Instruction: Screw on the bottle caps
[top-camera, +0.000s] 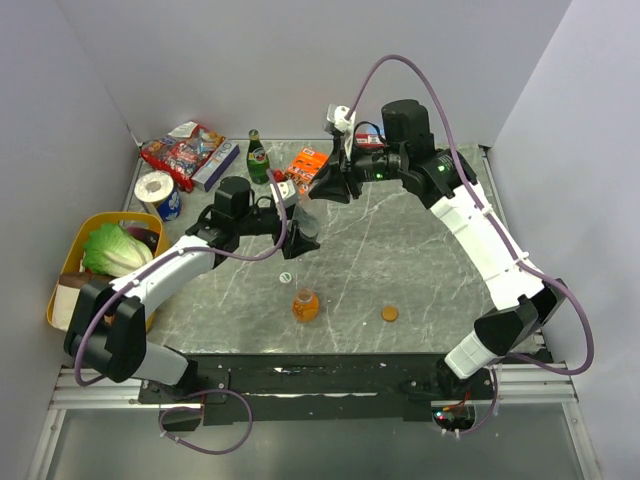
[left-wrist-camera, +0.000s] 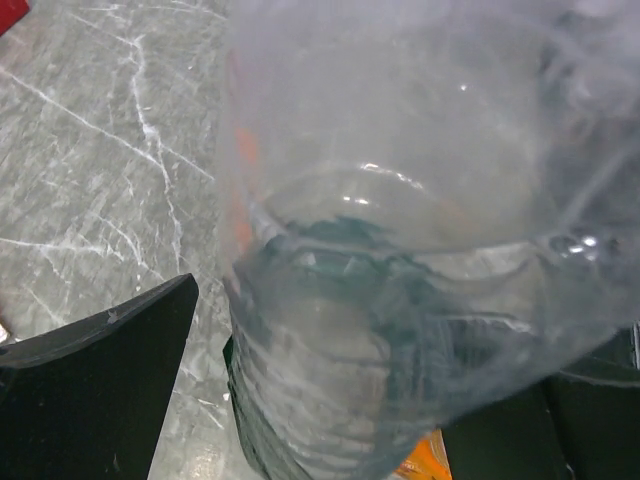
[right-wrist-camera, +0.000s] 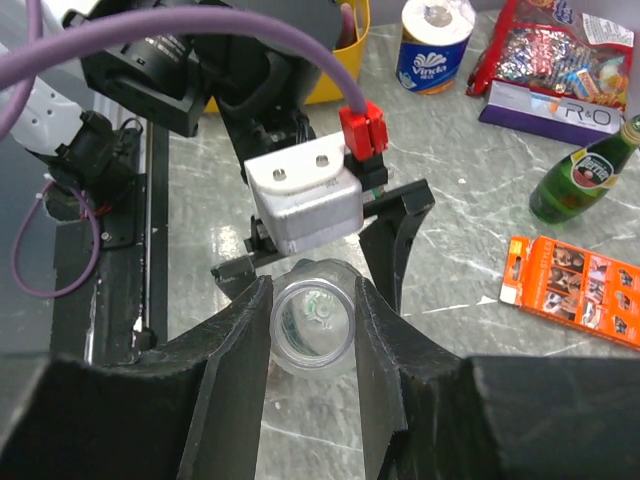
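A squat, rounded orange bottle stands upright near the front middle of the marble-patterned bench. A small whitish cap lies loose just behind it to the left, and a round orange-brown cap lies flat well off to its right. Farther back, the stubby translucent grey-green bottle is held in the air with its mouth open and uncapped. Its neck is pressed on both sides by the fingers of the right pincer. Seen close in the left wrist view, its ribbed, cloudy wall fills most of the frame.
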